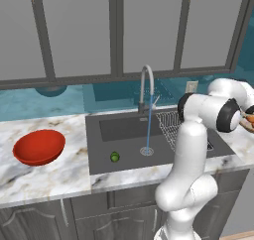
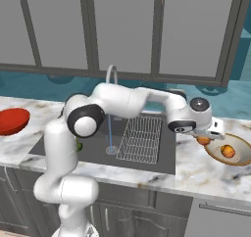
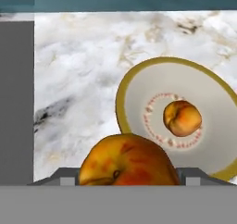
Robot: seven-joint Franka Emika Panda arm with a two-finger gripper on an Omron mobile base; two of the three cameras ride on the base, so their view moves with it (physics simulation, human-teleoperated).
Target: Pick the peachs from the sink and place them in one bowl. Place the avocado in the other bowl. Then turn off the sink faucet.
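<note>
Rendered home kitchen: marble bench (image 1: 49,179) with recessed dark sink (image 1: 124,130) and running gooseneck faucet (image 1: 145,85), teal backsplash (image 1: 74,102), grey wall cabinets (image 1: 74,30) above, dark drawers (image 1: 124,204) below, wall outlet (image 1: 191,87).

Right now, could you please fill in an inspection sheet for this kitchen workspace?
Surface: marble counter around the dark sink.
Job's things: one peach lies in the tan bowl right of the sink; the second peach is held above the bowl's near rim. The avocado lies on the sink floor. The red bowl sits left of the sink with nothing in it. The faucet runs; a stream falls to the drain.
Clutter: wire rack in the sink's right part.
Hand: hand shut on the second peach.
Cables: nothing seen.
Surroundings: grey cabinets above, teal backsplash.
</note>
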